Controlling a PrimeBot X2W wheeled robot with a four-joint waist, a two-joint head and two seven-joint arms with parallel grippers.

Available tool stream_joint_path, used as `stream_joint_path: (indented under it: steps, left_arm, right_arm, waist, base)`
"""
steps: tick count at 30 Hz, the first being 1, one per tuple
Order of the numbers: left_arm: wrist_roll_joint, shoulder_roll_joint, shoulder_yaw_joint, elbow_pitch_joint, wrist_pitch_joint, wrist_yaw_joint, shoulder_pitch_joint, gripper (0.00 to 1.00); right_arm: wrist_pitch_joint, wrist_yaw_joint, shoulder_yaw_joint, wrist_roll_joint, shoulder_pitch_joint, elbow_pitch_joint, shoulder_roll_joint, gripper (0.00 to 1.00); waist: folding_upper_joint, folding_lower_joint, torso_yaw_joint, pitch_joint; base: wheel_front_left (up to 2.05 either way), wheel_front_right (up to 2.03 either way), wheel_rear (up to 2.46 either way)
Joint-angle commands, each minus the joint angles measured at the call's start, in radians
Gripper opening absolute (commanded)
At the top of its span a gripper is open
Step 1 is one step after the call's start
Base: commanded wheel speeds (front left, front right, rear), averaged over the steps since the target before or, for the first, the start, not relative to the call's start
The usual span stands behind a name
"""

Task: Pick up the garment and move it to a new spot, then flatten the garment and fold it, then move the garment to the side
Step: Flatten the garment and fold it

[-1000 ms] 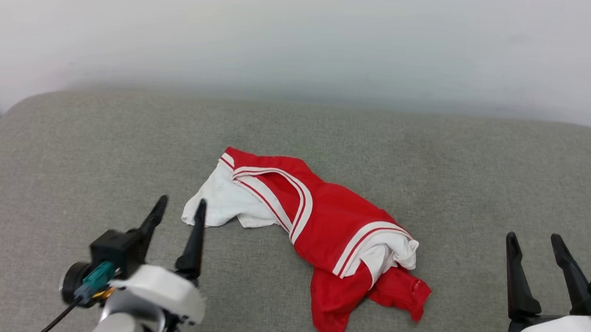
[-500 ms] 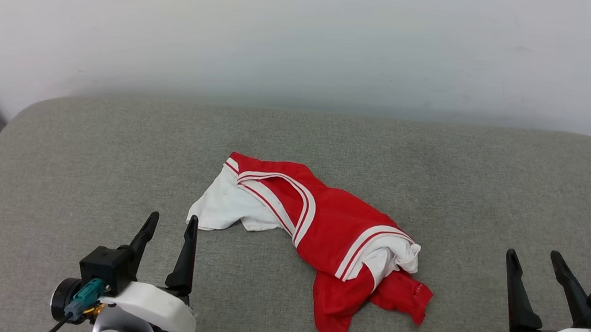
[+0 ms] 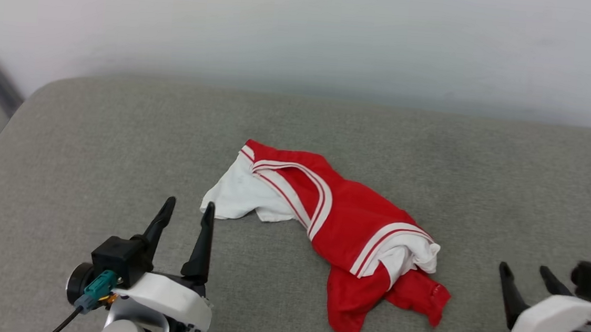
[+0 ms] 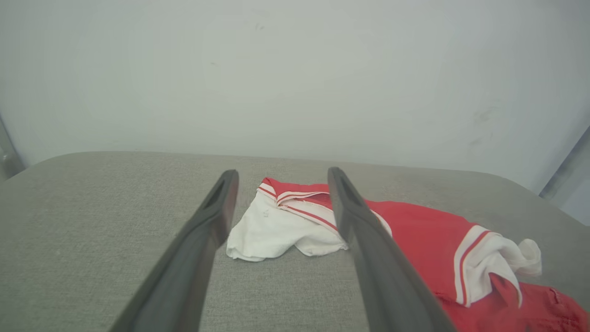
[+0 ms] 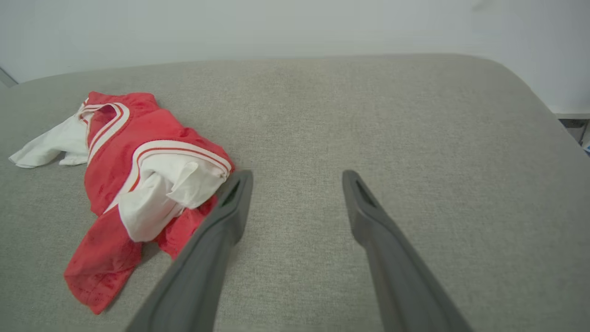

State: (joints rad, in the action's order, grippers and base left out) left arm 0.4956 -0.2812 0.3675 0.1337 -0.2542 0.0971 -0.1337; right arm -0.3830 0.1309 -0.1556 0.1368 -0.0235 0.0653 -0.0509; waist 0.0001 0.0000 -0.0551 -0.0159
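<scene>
The left end effector [image 3: 189, 206], its two long dark fingers spread and empty, hovers toward the near left corner of the grey fabric-covered surface [image 3: 91, 144]. Its tips are just short of the white sleeve of the crumpled thin red jersey [image 3: 354, 218] lying mid-surface. The right end effector [image 3: 523, 270], likewise released, hangs by the near right corner, apart from the cloth.

left arm [image 3: 159, 295]: raised, jaws wide apart | right arm [image 3: 547, 323]: raised, jaws wide apart
</scene>
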Motion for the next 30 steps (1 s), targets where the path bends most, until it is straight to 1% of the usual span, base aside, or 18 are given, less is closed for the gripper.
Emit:
stream_joint_path:
  steps: [1, 3, 7, 11, 15, 16, 17, 18, 20, 24, 28, 30]
  left_arm:
    - [-0.004, 0.002, 0.002, -0.004, -0.003, -0.001, -0.013, 1.00]
    - [-0.009, 0.010, 0.005, -0.010, -0.005, -0.006, -0.021, 1.00]
    - [-0.015, 0.030, 0.013, -0.013, -0.008, -0.015, -0.041, 1.00]
    - [-0.022, 0.048, 0.012, -0.007, -0.010, -0.024, -0.055, 1.00]
    - [-0.027, 0.060, 0.002, 0.006, -0.012, -0.034, -0.070, 1.00]
    - [-0.030, 0.062, -0.001, 0.009, -0.012, -0.035, -0.072, 1.00]
    - [-0.033, 0.065, -0.006, 0.010, -0.013, -0.038, -0.075, 1.00]
    - [-0.037, 0.068, -0.010, 0.011, -0.013, -0.040, -0.076, 1.00]
    - [-0.043, 0.074, -0.021, 0.011, -0.013, -0.042, -0.071, 1.00]
    - [-0.053, 0.081, -0.041, 0.014, -0.012, -0.047, -0.060, 1.00]
    - [-0.064, 0.088, -0.056, 0.012, -0.011, -0.055, -0.063, 1.00]
    - [-0.066, 0.091, -0.063, 0.014, -0.011, -0.060, -0.063, 1.00]
  right_arm:
    - [-0.013, 0.000, 0.007, -0.004, 0.015, -0.001, 0.001, 1.00]
    - [-0.090, 0.000, 0.037, 0.001, 0.040, -0.002, 0.000, 1.00]
    - [-0.221, 0.000, 0.122, 0.028, 0.086, -0.010, -0.047, 1.00]
    - [-0.282, 0.000, 0.183, 0.054, 0.140, -0.035, -0.095, 1.00]
    - [-0.322, 0.000, 0.218, 0.079, 0.181, -0.086, -0.131, 1.00]
    - [-0.328, 0.000, 0.223, 0.086, 0.190, -0.095, -0.138, 0.72]
    - [-0.330, 0.000, 0.223, 0.092, 0.199, -0.101, -0.140, 0.22]
    - [-0.330, 0.000, 0.222, 0.094, 0.205, -0.106, -0.145, 0.00]
    - [-0.331, 0.000, 0.218, 0.098, 0.209, -0.108, -0.153, 0.00]
    - [-0.297, 0.000, 0.202, 0.096, 0.234, -0.069, -0.163, 0.00]
    - [-0.284, 0.000, 0.151, 0.089, 0.264, -0.021, -0.176, 0.00]
    - [-0.290, 0.000, 0.108, 0.084, 0.275, -0.003, -0.182, 0.00]
  waist:
    - [-0.0001, 0.0000, -0.021, -0.020]
    - [-0.0001, 0.0000, -0.041, -0.041]
    - [-0.0001, 0.0000, -0.078, -0.082]
    - [-0.0001, 0.0000, -0.104, -0.118]
    - [-0.0001, 0.0000, -0.118, -0.143]
    - [-0.0001, 0.0000, -0.120, -0.146]
    - [-0.0001, 0.0000, -0.120, -0.149]
    - [-0.0001, 0.0000, -0.120, -0.150]
    - [-0.0001, 0.0000, -0.114, -0.149]
    - [-0.0001, 0.0000, -0.091, -0.144]
    - [-0.0001, 0.0000, -0.061, -0.143]
    - [-0.0001, 0.0000, -0.047, -0.143]
  base:
    - [0.00, 0.00, 0.00]
    - [0.00, 0.00, 0.00]
    - [0.00, 0.00, 0.00]
    - [0.00, 0.00, 0.00]
    - [0.00, 0.00, 0.00]
    - [0.00, 0.00, 0.00]
    - [0.00, 0.00, 0.00]
    - [0.00, 0.00, 0.00]
    - [0.00, 0.00, 0.00]
    - [0.00, 0.00, 0.00]
    - [0.00, 0.00, 0.00]
    - [0.00, 0.00, 0.00]
